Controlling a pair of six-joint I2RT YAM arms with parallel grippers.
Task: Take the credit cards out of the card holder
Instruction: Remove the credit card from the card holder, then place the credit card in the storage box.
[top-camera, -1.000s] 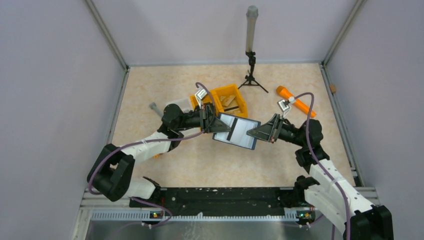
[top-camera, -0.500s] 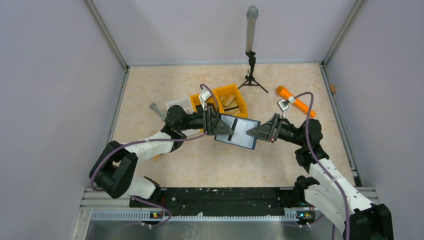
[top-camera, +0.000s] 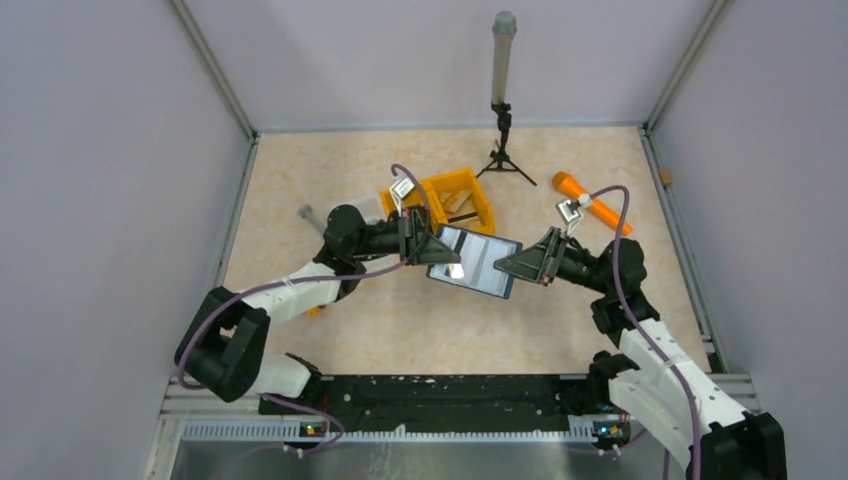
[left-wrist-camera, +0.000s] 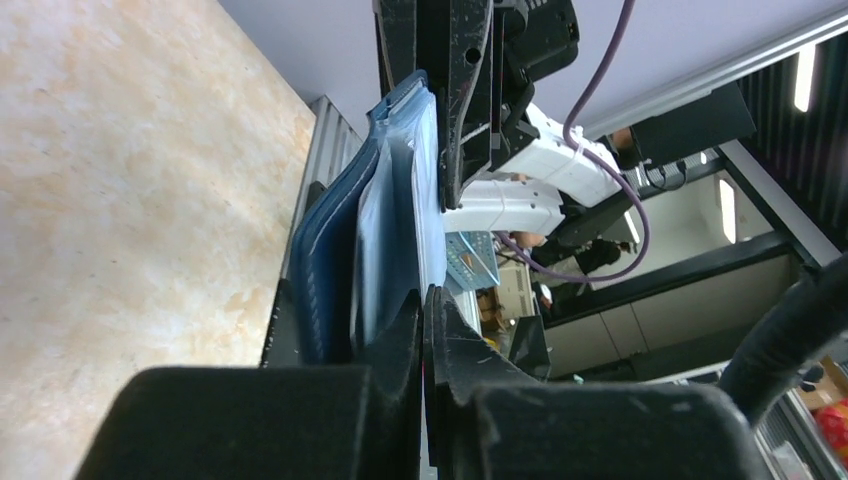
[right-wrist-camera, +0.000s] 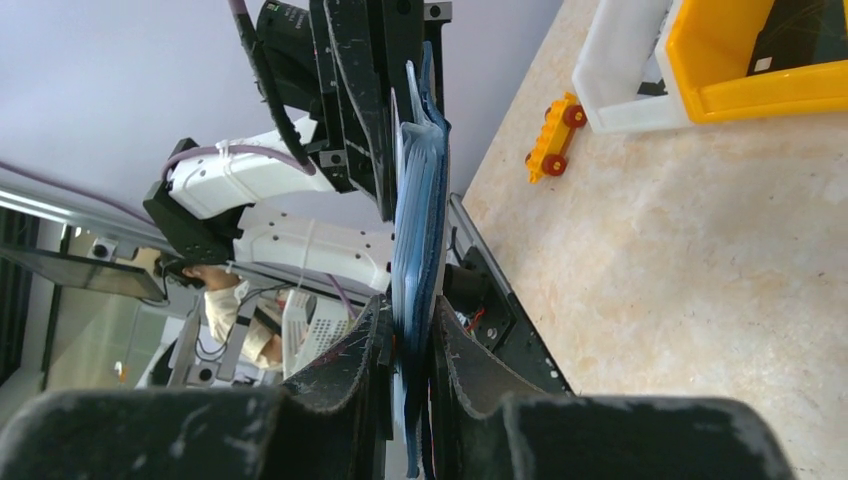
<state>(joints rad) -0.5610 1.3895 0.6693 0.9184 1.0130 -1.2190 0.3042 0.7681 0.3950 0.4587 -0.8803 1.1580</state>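
Observation:
The card holder (top-camera: 485, 268) hangs open above the table between my two grippers, its pale inner face up. My right gripper (top-camera: 507, 264) is shut on its right edge; in the right wrist view the blue layers (right-wrist-camera: 420, 190) run edge-on between the jaws (right-wrist-camera: 412, 315). My left gripper (top-camera: 432, 250) is shut at the holder's left side. In the left wrist view a thin pale sheet (left-wrist-camera: 433, 180), seemingly a silvery credit card, runs into the closed jaws (left-wrist-camera: 422, 300), beside the navy cover (left-wrist-camera: 330, 230). A bright glint (top-camera: 455, 268) shows there from above. Other cards are hidden.
A yellow two-compartment bin (top-camera: 460, 200) and a white tray (top-camera: 358, 208) stand just behind the left gripper. A black tripod with a pole (top-camera: 502, 150) is at the back, an orange object (top-camera: 590, 205) at the right, and a small yellow toy car (right-wrist-camera: 553, 135) lies on the table.
The left gripper opened and pushed in toward the holder, then shut and drew back slightly left. A bright glint now shows where a dark bar was. The right gripper held still.

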